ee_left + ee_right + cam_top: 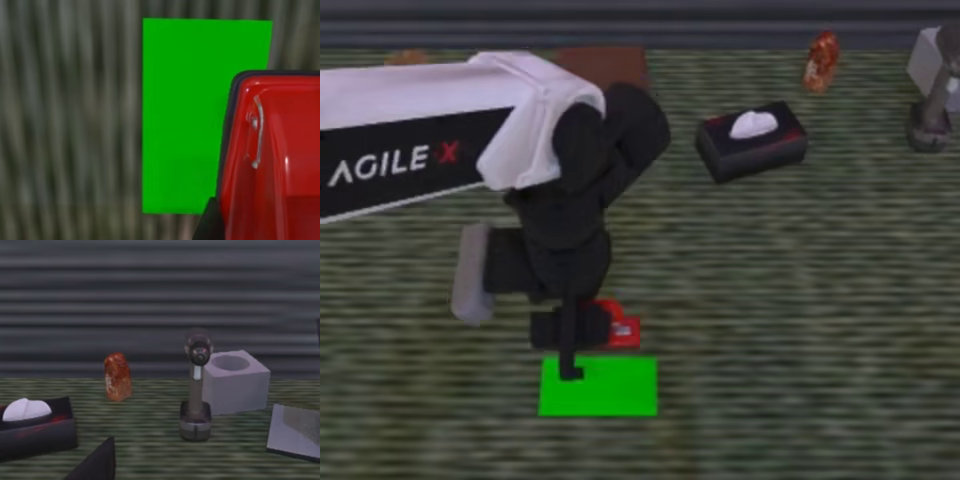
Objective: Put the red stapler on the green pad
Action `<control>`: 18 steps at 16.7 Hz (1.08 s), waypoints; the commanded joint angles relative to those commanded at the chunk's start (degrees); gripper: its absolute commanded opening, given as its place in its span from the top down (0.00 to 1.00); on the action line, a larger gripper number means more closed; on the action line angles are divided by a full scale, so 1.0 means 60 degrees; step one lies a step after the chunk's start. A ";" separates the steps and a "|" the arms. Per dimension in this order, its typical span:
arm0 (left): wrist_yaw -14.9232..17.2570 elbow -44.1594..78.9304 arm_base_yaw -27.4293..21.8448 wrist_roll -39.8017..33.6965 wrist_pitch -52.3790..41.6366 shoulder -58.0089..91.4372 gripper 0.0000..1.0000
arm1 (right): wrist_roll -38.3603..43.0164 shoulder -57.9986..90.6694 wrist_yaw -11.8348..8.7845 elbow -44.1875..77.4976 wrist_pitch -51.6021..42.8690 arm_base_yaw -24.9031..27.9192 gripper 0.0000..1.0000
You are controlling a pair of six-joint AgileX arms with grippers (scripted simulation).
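Here the left gripper [582, 335] hangs just above the far edge of the one green pad [610, 388], its fingers closed on the single red stapler [621, 326]. From the top, the stapler pokes out to the right of the gripper, near the pad's far edge, and whether it touches the pad cannot be told. In the left wrist view the stapler [280, 160] fills the near corner, overlapping one side of the pad [185, 115], which lies flat on the striped surface [65, 125].

The right arm is parked off the top view's right, and its fingers cannot be judged. Its wrist view shows one black tissue box [35, 427], one mottled orange-red figure [117, 376], one upright grey tool [196, 395], one pale block with a round hollow [235, 382] and one grey slab [295, 432]. From above, the tissue box [752, 140] sits well apart from the pad, with the figure [822, 60] farther back.
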 joint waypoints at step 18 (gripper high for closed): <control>0.0014 -0.1328 -0.0063 -0.0108 0.2095 0.0725 0.40 | 0.0000 0.0000 0.0000 0.0000 0.0000 0.0000 0.00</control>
